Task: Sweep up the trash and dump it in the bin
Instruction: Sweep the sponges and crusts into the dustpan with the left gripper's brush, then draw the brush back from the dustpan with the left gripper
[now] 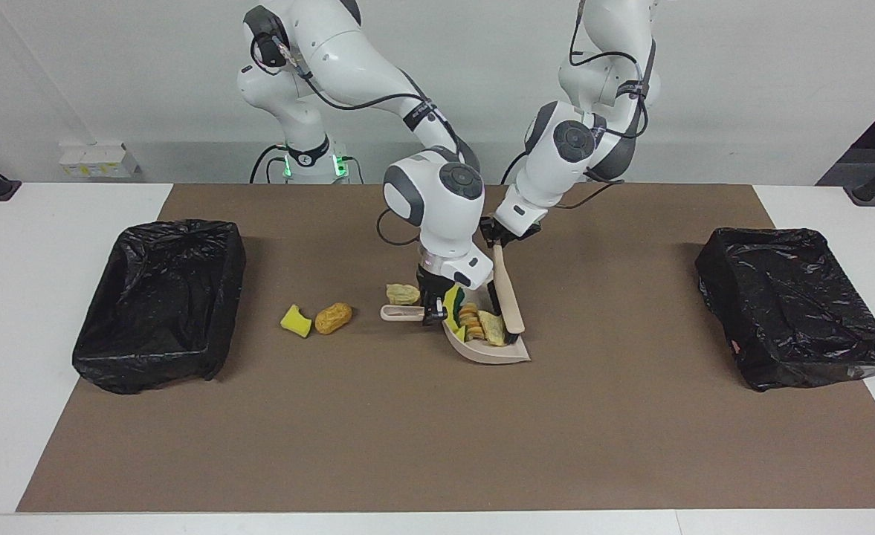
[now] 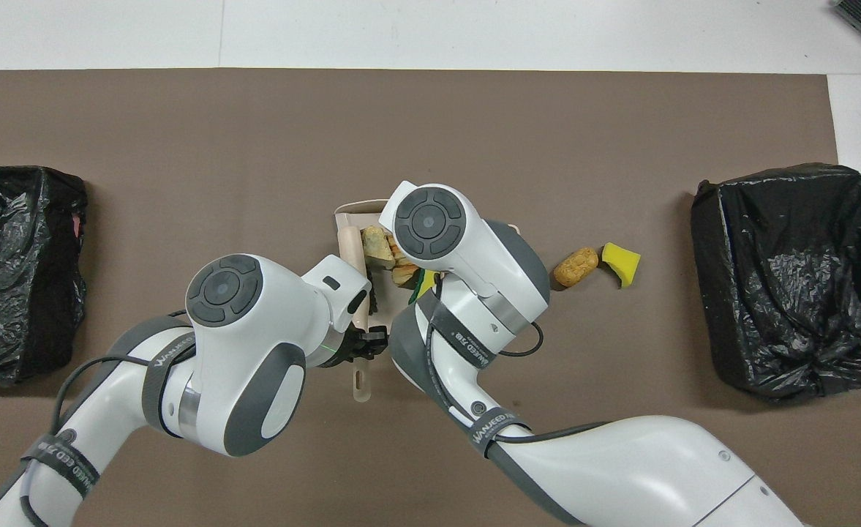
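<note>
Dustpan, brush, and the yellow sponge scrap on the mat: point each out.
Dustpan (image 1: pixel 491 355): facing view, its bare rim.
Brush (image 1: pixel 506 290): facing view, middle of its beige handle.
Yellow sponge scrap (image 1: pixel 295 320): facing view, its top face.

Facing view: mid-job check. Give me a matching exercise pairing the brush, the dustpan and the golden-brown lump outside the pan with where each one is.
Things:
1. brush
2. dustpan
3. golden-brown lump

Places:
A. gripped by the right tool
B. on the mat, beside a yellow sponge scrap
C. gripped by the left tool

Pairs: 1-C, 2-A, 3-B
</note>
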Available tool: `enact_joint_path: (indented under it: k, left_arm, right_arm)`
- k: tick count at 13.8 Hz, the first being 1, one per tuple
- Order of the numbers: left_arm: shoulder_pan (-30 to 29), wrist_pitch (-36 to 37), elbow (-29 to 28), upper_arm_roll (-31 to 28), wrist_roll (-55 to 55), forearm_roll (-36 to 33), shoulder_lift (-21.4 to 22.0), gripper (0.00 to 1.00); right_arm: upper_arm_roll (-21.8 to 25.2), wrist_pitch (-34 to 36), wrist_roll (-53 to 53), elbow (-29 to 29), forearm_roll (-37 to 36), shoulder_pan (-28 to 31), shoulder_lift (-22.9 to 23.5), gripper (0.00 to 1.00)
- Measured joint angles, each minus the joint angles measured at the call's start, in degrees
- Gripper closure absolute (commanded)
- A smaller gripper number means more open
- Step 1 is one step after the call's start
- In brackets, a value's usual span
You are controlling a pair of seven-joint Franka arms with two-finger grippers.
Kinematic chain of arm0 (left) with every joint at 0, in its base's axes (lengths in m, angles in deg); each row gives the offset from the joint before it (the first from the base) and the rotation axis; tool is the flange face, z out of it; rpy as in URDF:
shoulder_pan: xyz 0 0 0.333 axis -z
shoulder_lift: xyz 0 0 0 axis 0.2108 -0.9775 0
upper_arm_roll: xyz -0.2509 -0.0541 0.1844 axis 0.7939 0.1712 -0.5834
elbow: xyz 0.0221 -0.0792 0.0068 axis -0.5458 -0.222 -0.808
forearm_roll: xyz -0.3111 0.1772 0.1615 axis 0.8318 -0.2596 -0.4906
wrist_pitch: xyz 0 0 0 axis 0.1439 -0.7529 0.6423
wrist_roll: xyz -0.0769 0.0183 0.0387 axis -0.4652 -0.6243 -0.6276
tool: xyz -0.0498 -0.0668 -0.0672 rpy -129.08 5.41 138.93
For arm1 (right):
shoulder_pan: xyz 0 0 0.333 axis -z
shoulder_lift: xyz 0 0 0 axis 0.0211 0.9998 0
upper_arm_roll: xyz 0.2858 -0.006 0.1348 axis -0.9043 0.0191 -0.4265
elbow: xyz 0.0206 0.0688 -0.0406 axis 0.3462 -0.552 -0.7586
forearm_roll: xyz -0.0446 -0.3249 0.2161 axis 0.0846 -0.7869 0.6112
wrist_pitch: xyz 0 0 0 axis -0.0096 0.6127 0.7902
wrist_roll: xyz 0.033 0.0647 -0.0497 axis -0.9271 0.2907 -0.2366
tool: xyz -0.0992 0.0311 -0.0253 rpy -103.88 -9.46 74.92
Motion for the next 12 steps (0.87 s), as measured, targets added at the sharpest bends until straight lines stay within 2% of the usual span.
enact_joint_path:
  k: [2, 5, 7, 10, 12]
  left_arm:
    - [-2.3, 5.7, 1.3, -0.1, 0.9, -1.2, 1.1, 1.0]
    - [-5.3, 10.4, 2.8, -0.4, 1.3, -6.7, 5.5, 1.0]
    - [-6.9, 13.9, 3.4, -0.5, 1.9, -7.8, 8.0, 1.0]
    - [-9.2, 20.1, 4.1, -0.5, 4.6, -9.4, 9.7, 1.0]
    - [-10.2, 21.2, 4.1, -0.6, 6.8, -11.7, 10.6, 1.0]
  right_arm:
    - [0.0, 0.0, 0.1, 0.0, 0.0, 0.0, 0.0, 1.0]
    - [0.0, 0.0, 0.1, 0.0, 0.0, 0.0, 0.0, 1.0]
    - [0.0, 0.0, 0.1, 0.0, 0.0, 0.0, 0.0, 1.0]
    - [0.0, 0.0, 0.1, 0.0, 0.0, 0.0, 0.0, 1.0]
    - [0.0, -0.1, 0.1, 0.0, 0.1, 0.0, 0.0, 1.0]
